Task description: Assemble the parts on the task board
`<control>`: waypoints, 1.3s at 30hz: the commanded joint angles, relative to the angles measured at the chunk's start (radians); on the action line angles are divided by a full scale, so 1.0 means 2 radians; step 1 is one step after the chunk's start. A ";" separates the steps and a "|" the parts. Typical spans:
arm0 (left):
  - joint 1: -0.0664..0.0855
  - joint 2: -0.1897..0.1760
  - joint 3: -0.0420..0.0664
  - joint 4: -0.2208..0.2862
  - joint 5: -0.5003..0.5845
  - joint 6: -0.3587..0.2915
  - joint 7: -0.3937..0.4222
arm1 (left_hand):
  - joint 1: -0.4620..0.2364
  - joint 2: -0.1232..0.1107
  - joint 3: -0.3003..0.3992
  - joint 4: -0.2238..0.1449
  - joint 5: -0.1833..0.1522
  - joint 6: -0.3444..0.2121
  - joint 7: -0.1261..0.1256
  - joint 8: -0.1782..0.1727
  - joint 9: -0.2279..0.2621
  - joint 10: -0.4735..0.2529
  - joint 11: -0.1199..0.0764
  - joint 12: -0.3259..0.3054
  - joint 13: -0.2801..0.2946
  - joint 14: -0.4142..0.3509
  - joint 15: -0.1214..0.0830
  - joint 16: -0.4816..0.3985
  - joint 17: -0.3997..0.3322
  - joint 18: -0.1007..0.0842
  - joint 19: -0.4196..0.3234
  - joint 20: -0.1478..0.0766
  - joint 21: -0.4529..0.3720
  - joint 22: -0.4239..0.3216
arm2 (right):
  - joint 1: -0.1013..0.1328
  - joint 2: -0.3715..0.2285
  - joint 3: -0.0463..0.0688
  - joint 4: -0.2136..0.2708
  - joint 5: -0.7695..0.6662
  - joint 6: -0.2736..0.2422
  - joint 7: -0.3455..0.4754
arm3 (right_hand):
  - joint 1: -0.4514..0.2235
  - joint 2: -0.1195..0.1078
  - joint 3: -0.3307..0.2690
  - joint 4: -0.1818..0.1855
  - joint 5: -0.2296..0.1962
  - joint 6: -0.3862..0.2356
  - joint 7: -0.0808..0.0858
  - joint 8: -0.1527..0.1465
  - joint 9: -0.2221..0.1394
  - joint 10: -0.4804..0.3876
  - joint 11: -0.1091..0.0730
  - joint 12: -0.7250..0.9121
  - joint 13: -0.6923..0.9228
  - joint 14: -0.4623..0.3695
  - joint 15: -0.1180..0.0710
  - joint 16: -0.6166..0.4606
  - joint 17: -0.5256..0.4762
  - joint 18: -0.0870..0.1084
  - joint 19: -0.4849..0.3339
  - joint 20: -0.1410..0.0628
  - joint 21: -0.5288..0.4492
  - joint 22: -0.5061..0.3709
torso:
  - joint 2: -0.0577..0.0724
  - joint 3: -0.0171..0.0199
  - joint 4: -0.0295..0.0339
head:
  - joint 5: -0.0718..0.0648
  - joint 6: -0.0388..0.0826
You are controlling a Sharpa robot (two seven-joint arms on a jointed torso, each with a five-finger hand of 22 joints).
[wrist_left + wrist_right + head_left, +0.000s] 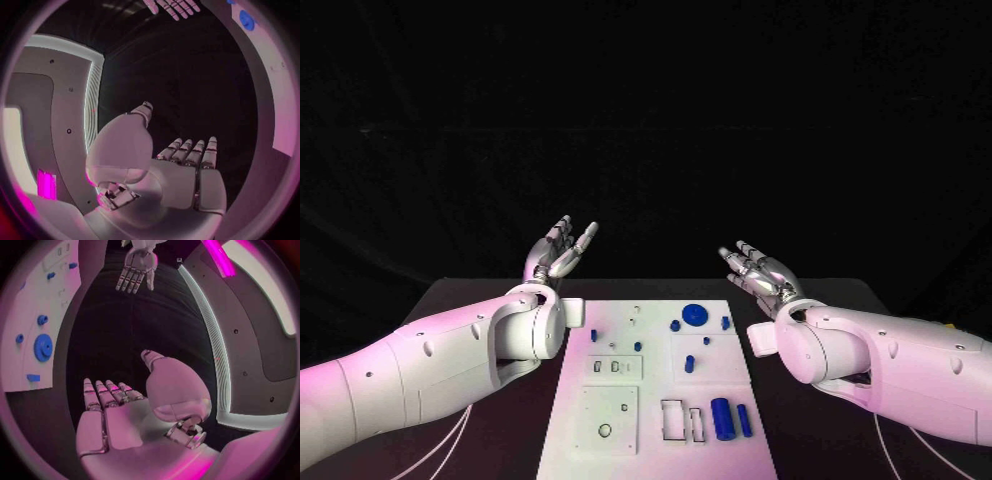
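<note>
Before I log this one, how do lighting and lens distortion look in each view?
Head view: pink light tints the task board, background black. Left wrist view: fisheye circle bends straight edges behind the left hand. Right wrist view: same bending around the right hand, bright magenta glare near the rim.

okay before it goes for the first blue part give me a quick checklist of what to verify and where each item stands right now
1. Left hand holds nothing, fingers apart: ok.
2. Right hand holds nothing, fingers apart: ok.
3. Both hands are raised past the far end of the task board, not over it: ok.
4. Blue parts lie loose on the board, such as the large blue gear and the blue cylinder near the front: ok.
5. Nothing covers the rectangular slots beside the cylinder: ok.
6. Which part fits which slot: cannot tell.
</note>
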State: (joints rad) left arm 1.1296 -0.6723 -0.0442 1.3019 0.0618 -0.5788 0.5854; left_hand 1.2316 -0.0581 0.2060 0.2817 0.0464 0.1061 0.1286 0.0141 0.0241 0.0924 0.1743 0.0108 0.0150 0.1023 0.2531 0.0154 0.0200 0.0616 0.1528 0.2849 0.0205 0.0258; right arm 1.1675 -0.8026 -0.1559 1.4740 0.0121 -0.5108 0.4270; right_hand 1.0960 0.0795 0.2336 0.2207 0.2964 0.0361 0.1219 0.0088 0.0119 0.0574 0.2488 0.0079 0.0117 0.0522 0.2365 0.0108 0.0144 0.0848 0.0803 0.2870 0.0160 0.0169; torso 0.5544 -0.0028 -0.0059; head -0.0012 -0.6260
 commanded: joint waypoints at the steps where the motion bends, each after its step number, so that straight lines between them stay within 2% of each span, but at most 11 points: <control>1: 0.001 0.002 0.000 -0.002 0.011 0.040 0.027 | 0.010 -0.001 0.000 0.003 0.002 0.006 0.050 0.003 0.001 0.000 0.005 0.003 0.001 0.001 0.004 0.002 0.000 0.006 0.000 0.004 0.003 0.001 | 0.007 -0.001 -0.007 -0.006 -0.004 0.096 -0.028 | 0.079 -0.002 0.042 -0.064 -0.025 0.039 0.088 0.015 0.011 0.047 0.008 0.010 0.006 0.047 0.009 0.015 0.011 0.001 0.034 0.005 0.011 0.005 | 0.000 0.0000 0.0000 | 0.000 0.000; 4: 0.001 0.002 0.000 -0.002 0.011 0.040 0.027 | 0.027 -0.004 0.005 -0.002 0.002 0.020 0.055 0.007 0.004 0.015 0.011 0.006 0.003 0.025 0.010 0.009 0.006 0.008 0.015 0.004 0.009 0.004 | 0.012 -0.002 -0.013 -0.010 -0.004 0.112 -0.033 | 0.092 -0.012 0.054 -0.082 -0.026 0.076 0.089 0.030 0.021 0.093 0.010 0.017 0.011 0.088 0.011 0.026 0.019 -0.002 0.057 0.004 0.018 0.008 | 0.000 0.0000 0.0000 | 0.000 0.000; 8: 0.001 0.002 0.000 -0.002 0.011 0.040 0.027 | 0.048 -0.008 0.010 -0.001 0.002 0.067 0.070 0.023 0.016 0.067 0.028 0.016 0.009 0.071 0.017 0.022 0.016 0.003 0.046 0.005 0.022 0.010 | 0.014 -0.002 -0.015 -0.012 -0.004 0.119 -0.035 | 0.116 -0.036 0.069 -0.112 -0.019 0.174 0.087 0.068 0.045 0.226 0.009 0.043 0.022 0.213 0.004 0.067 0.041 0.016 0.155 0.002 0.050 0.021 | 0.000 0.0000 0.0000 | 0.000 0.000; 9: 0.003 -0.028 0.000 0.015 -0.010 0.053 0.026 | 0.060 -0.009 0.013 -0.005 0.002 0.129 0.078 0.046 0.031 0.126 0.039 0.031 0.017 0.136 0.002 0.044 0.029 0.010 0.084 0.004 0.037 0.018 | 0.023 0.004 -0.015 -0.050 -0.219 0.049 -0.028 | 0.122 -0.044 0.076 -0.121 -0.012 0.215 0.086 0.083 0.054 0.291 0.003 0.055 0.026 0.268 -0.003 0.083 0.050 0.024 0.207 0.001 0.064 0.026 | 0.005 -0.0005 -0.0010 | -0.008 -0.019; 11: 0.004 -0.033 0.000 0.018 -0.018 0.057 0.025 | 0.074 -0.012 0.016 -0.012 0.003 0.191 0.081 0.070 0.045 0.217 0.042 0.050 0.023 0.273 -0.013 0.096 0.058 0.032 0.225 0.003 0.091 0.044 | 0.027 0.004 -0.014 -0.055 -0.264 0.036 -0.030 | 0.127 -0.056 0.089 -0.132 -0.009 0.267 0.082 0.100 0.063 0.374 -0.004 0.064 0.028 0.349 -0.014 0.104 0.060 0.036 0.310 0.001 0.093 0.034 | 0.007 -0.0003 -0.0009 | -0.008 -0.020; 12: 0.005 -0.036 0.000 0.019 -0.024 0.060 0.025 | 0.081 -0.012 0.019 -0.016 0.002 0.252 0.077 0.095 0.060 0.314 0.035 0.076 0.034 0.322 -0.023 0.118 0.068 0.045 0.265 0.001 0.111 0.052 | 0.029 0.005 -0.014 -0.058 -0.283 0.032 -0.033 | 0.128 -0.062 0.096 -0.136 -0.009 0.301 0.078 0.110 0.069 0.393 -0.009 0.064 0.027 0.367 -0.019 0.108 0.061 0.041 0.327 0.001 0.096 0.033 | 0.008 -0.0004 -0.0008 | -0.009 -0.022; 13: 0.006 -0.038 0.000 0.020 -0.029 0.063 0.024 | 0.085 -0.012 0.021 -0.019 0.003 0.304 0.079 0.116 0.072 0.354 0.031 0.086 0.035 0.345 -0.029 0.129 0.073 0.054 0.285 0.001 0.119 0.053 | 0.030 0.005 -0.014 -0.060 -0.298 0.029 -0.035 | 0.128 -0.068 0.103 -0.139 -0.011 0.329 0.074 0.118 0.074 0.407 -0.013 0.063 0.026 0.382 -0.024 0.111 0.062 0.045 0.340 0.000 0.097 0.031 | 0.009 -0.0006 -0.0007 | -0.009 -0.021; 16: 0.010 -0.048 0.000 0.029 -0.048 0.075 0.019 | 0.100 -0.013 0.034 -0.030 0.003 0.350 0.063 0.134 0.080 0.407 0.015 0.087 0.028 0.400 -0.047 0.148 0.086 0.062 0.336 -0.007 0.138 0.055 | 0.036 0.006 -0.013 -0.064 -0.358 0.023 -0.048 | 0.126 -0.084 0.130 -0.146 -0.014 0.376 0.063 0.124 0.077 0.459 -0.027 0.059 0.027 0.432 -0.039 0.121 0.067 0.050 0.385 -0.010 0.104 0.029 | 0.015 -0.0008 -0.0003 | -0.008 -0.020; 29: 0.027 -0.098 0.000 0.099 -0.087 0.100 -0.004 | 0.111 -0.026 0.061 -0.039 0.003 0.377 0.052 0.135 0.080 0.454 0.001 0.069 0.025 0.443 -0.062 0.155 0.105 0.062 0.378 -0.023 0.147 0.049 | 0.072 0.012 -0.012 -0.058 -0.556 0.056 -0.133 | 0.114 -0.112 0.133 -0.148 -0.015 0.432 0.041 0.125 0.088 0.542 -0.053 0.032 0.030 0.544 -0.076 0.147 0.112 0.049 0.474 -0.049 0.151 0.048 | 0.043 -0.0037 0.0015 | -0.010 -0.018; 36: 0.034 -0.129 0.000 0.149 -0.091 0.108 -0.015 | 0.105 -0.035 0.063 -0.040 0.002 0.373 0.055 0.128 0.078 0.452 0.004 0.057 0.024 0.439 -0.060 0.149 0.108 0.061 0.386 -0.024 0.149 0.048 | 0.088 0.023 -0.012 -0.044 -0.673 0.106 -0.196 | 0.106 -0.124 0.099 -0.151 0.010 0.462 0.019 0.133 0.108 0.544 -0.076 0.035 0.041 0.664 -0.115 0.254 0.214 0.048 0.560 -0.093 0.274 0.119 | 0.061 -0.0063 0.0047 | -0.012 -0.013; 39: 0.035 -0.137 0.000 0.164 -0.091 0.110 -0.018 | 0.104 -0.036 0.063 -0.039 0.002 0.372 0.056 0.128 0.078 0.452 0.005 0.056 0.024 0.439 -0.060 0.148 0.108 0.061 0.388 -0.025 0.150 0.048 | 0.090 0.027 -0.012 -0.039 -0.706 0.113 -0.213 | 0.097 -0.129 0.105 -0.147 0.009 0.465 0.014 0.133 0.118 0.546 -0.080 0.045 0.051 0.690 -0.118 0.310 0.263 0.048 0.575 -0.101 0.308 0.142 | 0.066 -0.0082 0.0068 | -0.014 -0.012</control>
State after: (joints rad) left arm 1.1968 -0.9439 -0.0446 1.6176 -0.1005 -0.3950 0.5648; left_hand 1.4423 -0.1218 0.3259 0.2000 0.0496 0.8563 0.2179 0.2742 0.1816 0.9959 0.1769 0.1275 0.0652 0.9811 0.1271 0.3165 0.2360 0.1709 0.9224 0.2360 0.3146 0.1221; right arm 1.3463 -0.7502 -0.1798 1.3916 -1.2271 -0.3557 0.0918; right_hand 1.2898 -0.1739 0.4460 -0.0763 0.3107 0.9570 0.1543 0.2734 0.2434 1.1479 0.0991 0.0977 0.1107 1.4007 0.0070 0.6039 0.5176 0.1705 1.2112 0.0949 0.6069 0.2857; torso 0.6699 -0.0150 0.0029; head -0.0258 -0.6518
